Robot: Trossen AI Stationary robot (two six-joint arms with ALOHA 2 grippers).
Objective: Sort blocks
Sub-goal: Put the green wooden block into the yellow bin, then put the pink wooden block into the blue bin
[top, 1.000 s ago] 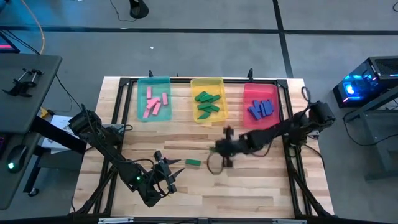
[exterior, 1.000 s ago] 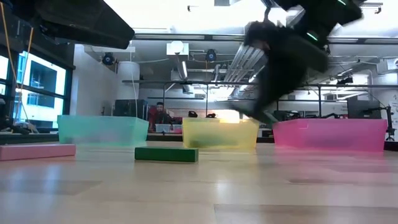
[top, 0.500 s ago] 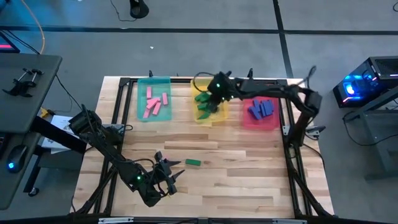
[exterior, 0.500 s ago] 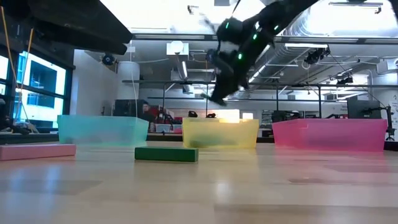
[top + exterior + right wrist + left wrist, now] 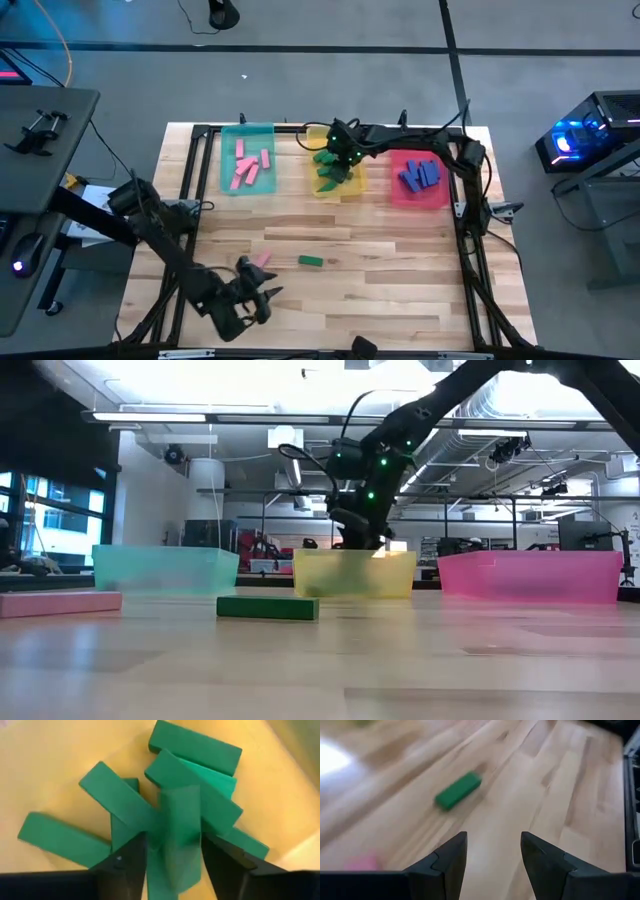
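My right gripper (image 5: pixel 337 158) hangs open over the yellow tray (image 5: pixel 312 135) at the far edge, pointing steeply down. A blurred green block (image 5: pixel 177 845) stands between its fingers, above a pile of several green blocks (image 5: pixel 115 800). On the table's near left my left gripper (image 5: pixel 492 855) is open with nothing between its fingers. It points low across the wood toward a lone green block (image 5: pixel 458 791) that lies flat there. A pink block (image 5: pixel 261 259) lies flat just left of that green block (image 5: pixel 311 261). My right gripper has the green block (image 5: pixel 177 845) standing between its spread fingers, which come from above. I cannot tell whether either finger touches it. The block's far end reaches the pile in the yellow tray.
A teal tray (image 5: pixel 224 160) with pink blocks, the yellow tray and a red tray (image 5: pixel 400 195) with blue blocks line the far edge. Black frame rails (image 5: pixel 470 250) run along the table's sides. Bare wood lies between the trays and the two loose blocks.
My right gripper has swung fast from the table's middle to the far edge and now hangs over the yellow tray. My left gripper has drawn back toward the near left corner and rolled, uncovering the pink block in the high view. The two loose blocks have stayed put.
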